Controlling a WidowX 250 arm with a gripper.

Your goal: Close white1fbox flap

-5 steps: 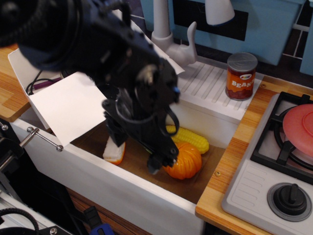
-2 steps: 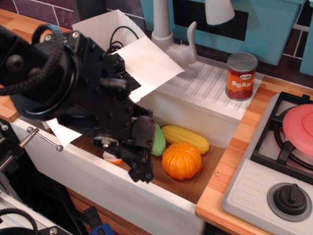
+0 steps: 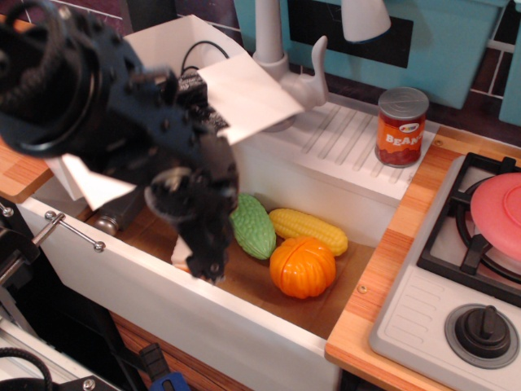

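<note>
The white1fbox (image 3: 175,39) stands at the back left behind my arm, open, with black cables (image 3: 194,75) showing inside. One white flap (image 3: 248,98) sticks out to the right toward the faucet. Another white flap (image 3: 88,186) hangs low at the left, partly hidden by the arm. No barcode or print shows. My black gripper (image 3: 208,265) is motion-blurred and hangs low in the sink, below and in front of the box and not touching a flap. I cannot make out whether its jaws are open or shut.
The sink (image 3: 163,301) holds a green vegetable (image 3: 254,228), a corn cob (image 3: 309,230), an orange pumpkin (image 3: 303,267) and a white-orange piece (image 3: 182,254). A faucet (image 3: 273,49) and a bean can (image 3: 402,126) stand behind. A stove (image 3: 456,277) with a pink lid (image 3: 498,208) is at the right.
My arm has swung left and back from the sink's middle, uncovering the green vegetable. The box's flaps are still low at the left and up and right by the faucet.
</note>
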